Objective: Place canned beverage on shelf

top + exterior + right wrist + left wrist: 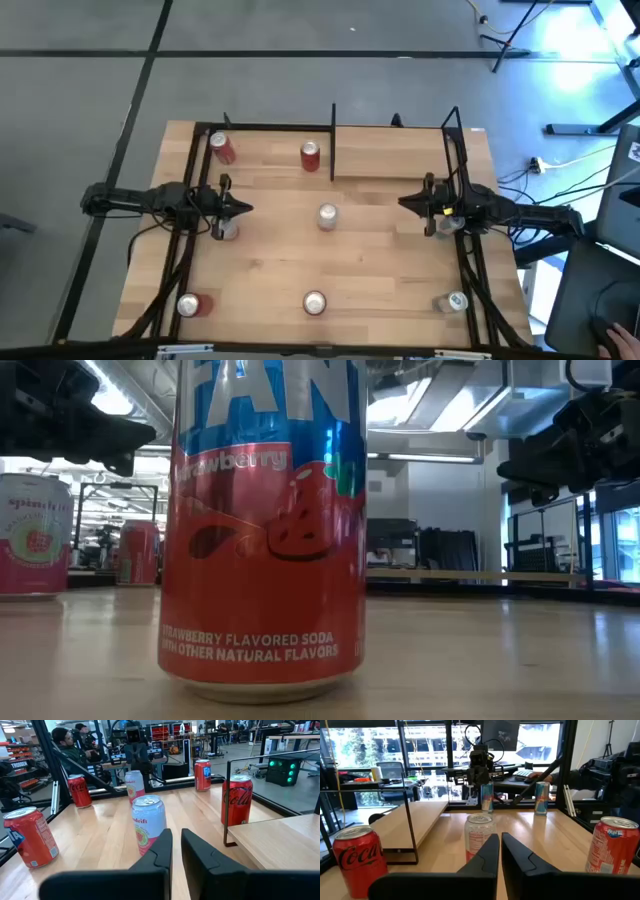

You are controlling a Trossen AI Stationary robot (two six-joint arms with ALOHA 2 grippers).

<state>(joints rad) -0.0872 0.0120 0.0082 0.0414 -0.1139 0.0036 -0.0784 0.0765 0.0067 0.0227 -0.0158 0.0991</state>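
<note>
Left end effector (243, 209): hovers over the left side of the worktop (390, 265), fingers pressed together and holding nothing, pointing toward the centre.
Right end effector (404, 203): hovers over the right side of the worktop, fingers nearly touching and holding nothing, pointing toward the centre.
Shelf (395, 155): light-wood ledge at the far right part of the worktop, with a dark divider at its left end; no can stands on it.
White can (327, 216): upright in the middle of the worktop, between the two end effectors and clear of both.
Far red can (310, 155): upright just left of the shelf's divider.
Corner red can (222, 148): stands at the far left corner.
Near cans: a red can upright at the near left (192, 304), a soda can (314, 302) at the near middle, a pale can (452, 301) at the near right.
Low view: the strawberry soda can fills the picture close to the camera.
</note>
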